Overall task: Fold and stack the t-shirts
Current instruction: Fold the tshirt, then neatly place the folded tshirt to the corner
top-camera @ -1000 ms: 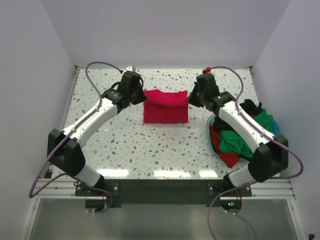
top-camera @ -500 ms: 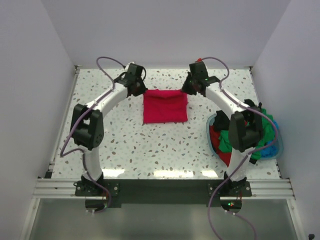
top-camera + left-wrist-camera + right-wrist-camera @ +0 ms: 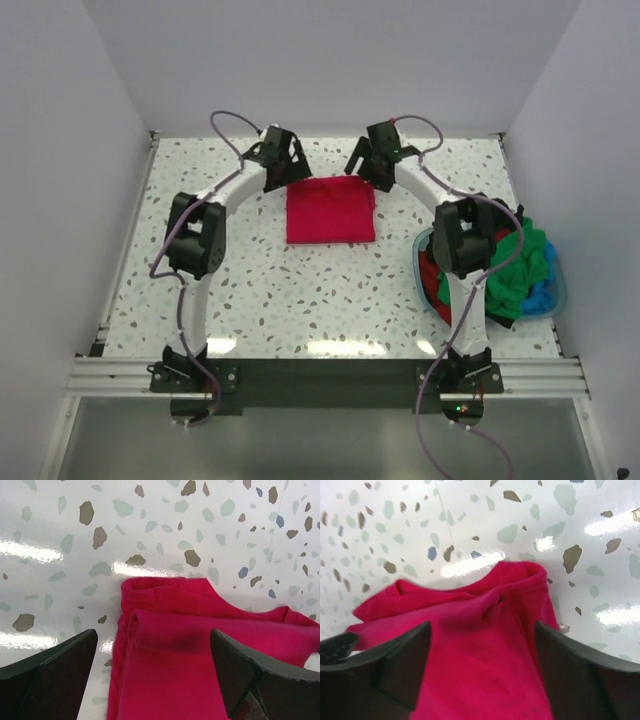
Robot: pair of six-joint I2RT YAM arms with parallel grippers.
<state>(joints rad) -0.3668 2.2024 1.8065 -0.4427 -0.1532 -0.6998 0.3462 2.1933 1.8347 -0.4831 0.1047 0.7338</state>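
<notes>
Though folded flat into a squat rectangle, probably not finished with, judging by the bright crimson-red cotton t-shirt [image 3: 331, 212] at the far middle of the white speckled bench [image 3: 250, 280]. Laid with the long axis running left to right across the bench, edges near square to it, doubled layers showing at both far corners; no telling which way the neckline points. Placed centrally, most likely for equal reach from both sides.

Just over the far left corner, the black left claw [image 3: 152, 635], with fingers spread wide apart and clamped on nothing. Over the far right corner, the black right claw [image 3: 482, 627], likewise spread and holding nothing. Set so, presumably, either for pinching those two corners or for letting them go; impossible to say which.

Well off to the right, by the bench edge, a light blue round basket [image 3: 420, 282] heaped with crumpled green and red t-shirts [image 3: 505, 270], not yet folded.
</notes>
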